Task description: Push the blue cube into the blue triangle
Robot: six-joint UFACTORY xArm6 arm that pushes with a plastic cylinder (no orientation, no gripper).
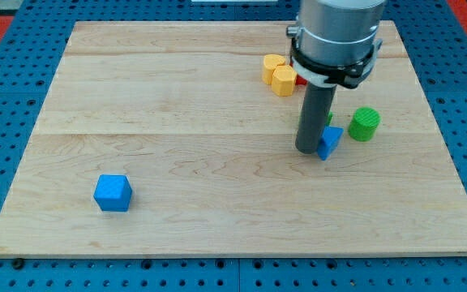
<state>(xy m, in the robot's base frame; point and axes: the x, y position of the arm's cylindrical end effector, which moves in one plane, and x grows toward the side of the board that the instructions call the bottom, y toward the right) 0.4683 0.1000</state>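
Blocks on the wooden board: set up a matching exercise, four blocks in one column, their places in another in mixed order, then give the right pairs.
Column one
1. blue cube
2. blue triangle
3. green cylinder block
4. yellow blocks

Column two
A. toward the view's top, left of the arm
B. view's lower left, alone, far from my tip
C. right beside my tip, on its right
D. farthest to the view's right, just right of the triangle

Pairs: 1-B, 2-C, 3-D, 4-A
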